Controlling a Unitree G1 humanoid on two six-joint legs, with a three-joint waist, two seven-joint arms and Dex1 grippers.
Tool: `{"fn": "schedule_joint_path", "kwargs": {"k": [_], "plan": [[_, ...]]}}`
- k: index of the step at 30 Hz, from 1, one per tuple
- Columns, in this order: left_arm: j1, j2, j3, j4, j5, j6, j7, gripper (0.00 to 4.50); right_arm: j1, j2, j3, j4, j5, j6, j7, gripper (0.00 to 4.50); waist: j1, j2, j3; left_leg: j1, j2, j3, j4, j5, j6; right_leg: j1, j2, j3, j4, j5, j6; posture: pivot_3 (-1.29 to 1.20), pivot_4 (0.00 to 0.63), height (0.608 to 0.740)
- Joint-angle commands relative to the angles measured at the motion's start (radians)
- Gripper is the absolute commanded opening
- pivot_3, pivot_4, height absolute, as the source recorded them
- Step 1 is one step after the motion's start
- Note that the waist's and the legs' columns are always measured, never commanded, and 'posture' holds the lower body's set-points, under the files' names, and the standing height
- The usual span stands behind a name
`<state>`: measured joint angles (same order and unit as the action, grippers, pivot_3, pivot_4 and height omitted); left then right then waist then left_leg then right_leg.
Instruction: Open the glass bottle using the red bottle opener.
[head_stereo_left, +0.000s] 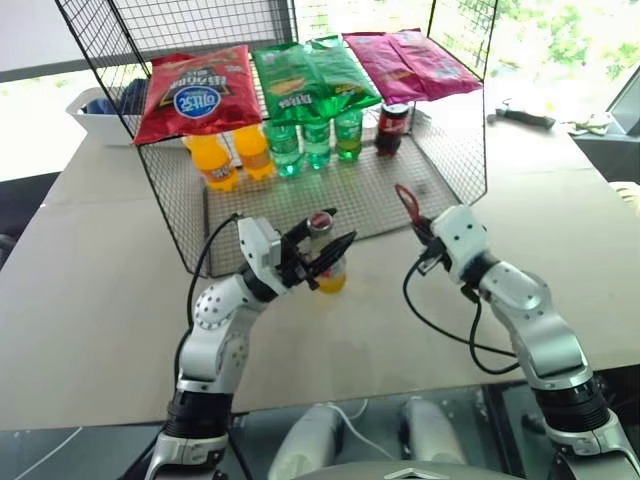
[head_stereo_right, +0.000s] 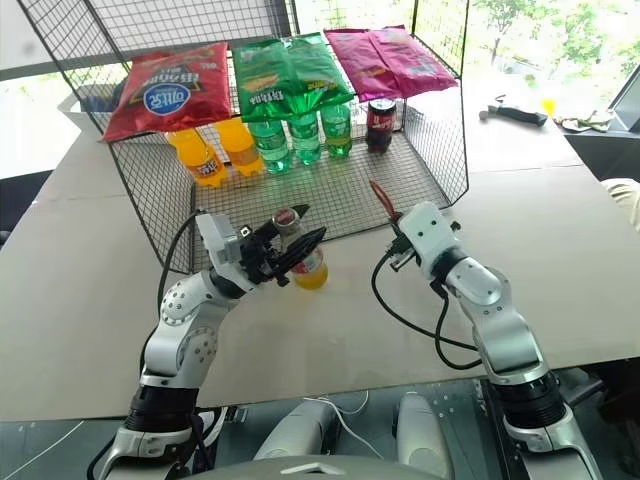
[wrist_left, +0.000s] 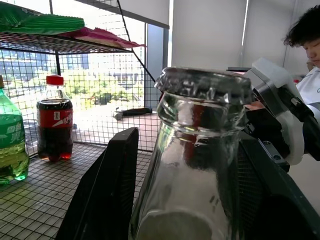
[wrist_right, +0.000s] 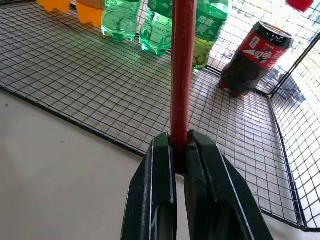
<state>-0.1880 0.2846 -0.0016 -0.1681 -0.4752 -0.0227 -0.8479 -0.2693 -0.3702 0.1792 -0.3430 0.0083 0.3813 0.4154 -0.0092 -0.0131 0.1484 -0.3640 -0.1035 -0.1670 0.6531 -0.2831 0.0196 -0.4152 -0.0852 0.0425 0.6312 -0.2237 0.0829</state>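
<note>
Glass bottle (head_stereo_left: 327, 255) clamped in my left claw (head_stereo_left: 322, 252), standing on the surface (head_stereo_left: 100, 300), cap still on. Right claw (head_stereo_left: 424, 232) pinched on the red bottle opener (head_stereo_left: 407, 201), near but apart. Prying not yet begun.

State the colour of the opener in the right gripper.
Red; the opener shows best in the right wrist view.
</note>
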Motion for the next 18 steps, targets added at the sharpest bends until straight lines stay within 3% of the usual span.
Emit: {"fn": "schedule_joint_path", "kwargs": {"k": [1, 18], "plan": [[0.013, 0.009, -0.009, -0.037, 0.000, 0.009, 0.004, 1.95, -0.043, 0.006, 0.043, -0.015, -0.028, -0.073, 0.021, 0.00, -0.001, 0.000, 0.000, 0.000, 0.000, 0.000, 0.000, 0.000, 0.000, 0.000, 0.000, 0.000, 0.000, 0.000, 0.000, 0.00, 0.150, 0.740], [0.022, 0.019, -0.014, -0.056, 0.005, 0.026, 0.024, 1.95, -0.136, -0.017, 0.177, 0.131, -0.290, -0.434, 0.004, 0.00, -0.001, 0.000, 0.000, 0.000, 0.000, 0.000, 0.000, 0.000, 0.000, 0.000, 0.000, 0.000, -0.001, 0.000, 0.000, 0.00, 0.150, 0.740]]}}
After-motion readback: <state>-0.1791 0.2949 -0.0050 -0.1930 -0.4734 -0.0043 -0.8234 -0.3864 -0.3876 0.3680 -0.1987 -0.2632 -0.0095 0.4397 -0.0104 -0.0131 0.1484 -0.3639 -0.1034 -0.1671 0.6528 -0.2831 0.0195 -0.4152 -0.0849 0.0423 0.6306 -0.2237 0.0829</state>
